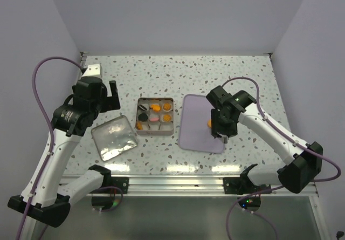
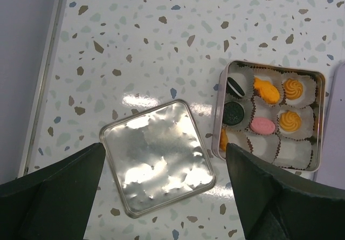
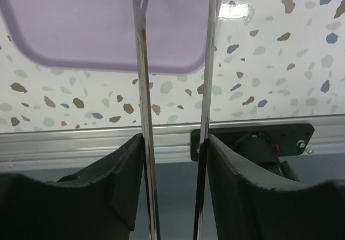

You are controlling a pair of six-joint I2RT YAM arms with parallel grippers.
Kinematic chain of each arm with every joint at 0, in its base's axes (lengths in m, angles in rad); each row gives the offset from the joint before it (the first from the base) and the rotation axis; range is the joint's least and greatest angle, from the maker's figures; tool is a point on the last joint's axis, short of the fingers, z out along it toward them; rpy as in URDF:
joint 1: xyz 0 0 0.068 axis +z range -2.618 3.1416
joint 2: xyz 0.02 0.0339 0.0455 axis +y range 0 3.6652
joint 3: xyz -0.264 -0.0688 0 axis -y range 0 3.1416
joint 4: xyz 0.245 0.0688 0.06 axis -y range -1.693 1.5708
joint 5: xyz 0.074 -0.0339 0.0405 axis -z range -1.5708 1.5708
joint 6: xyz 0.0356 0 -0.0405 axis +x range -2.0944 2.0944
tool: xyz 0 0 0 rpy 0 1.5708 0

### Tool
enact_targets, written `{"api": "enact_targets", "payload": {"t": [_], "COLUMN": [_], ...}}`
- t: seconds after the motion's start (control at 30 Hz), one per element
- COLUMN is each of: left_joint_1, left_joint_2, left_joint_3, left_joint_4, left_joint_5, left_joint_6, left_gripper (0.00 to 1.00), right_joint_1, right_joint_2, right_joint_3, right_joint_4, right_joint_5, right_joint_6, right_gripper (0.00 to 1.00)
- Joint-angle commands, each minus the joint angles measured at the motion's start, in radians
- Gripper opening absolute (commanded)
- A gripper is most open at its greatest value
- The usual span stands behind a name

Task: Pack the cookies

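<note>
**A robot's right gripper (image 3: pixel 173 140) is clamping thin steel tongs (image 3: pixel 143 89) just right of a square silver tin (image 1: pixel 155 134), beside one small round orange cookie (image 1: pixel 209 123) lying on a flat lilac mat (image 1: pixel 197 105).**

The other cookies (image 2: pixel 262 125), orange, black and one pink, are sitting in white paper cups inside the tin. The left gripper (image 2: pixel 164 148) is hanging wide open and empty above the dimpled silver lid (image 1: pixel 113 137) left of the tin. The loose cookie is looking light, stiff and crumbly, so a gentle pinch across its rim is likely suiting it best. Whether the tong tips are touching it is unclear.
</note>
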Motion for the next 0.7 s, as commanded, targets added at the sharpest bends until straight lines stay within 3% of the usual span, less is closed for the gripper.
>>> {"api": "enact_targets", "payload": {"t": [0.0, 0.67], "left_joint_1": [-0.008, -0.008], "left_joint_2": [-0.005, 0.029], "left_joint_3": [0.03, 0.057], "left_joint_4": [0.033, 0.029], "left_joint_5": [-0.025, -0.056], "left_joint_6": [0.021, 0.022], "left_gripper": [1.0, 1.0], "right_joint_1": [-0.018, -0.092], "right_joint_2": [-0.027, 0.03], "right_joint_3": [-0.025, -0.053], "right_joint_4": [0.05, 0.15], "right_joint_5": [-0.002, -0.105], "right_joint_6": [-0.006, -0.061], "right_gripper": [0.51, 0.49]}}
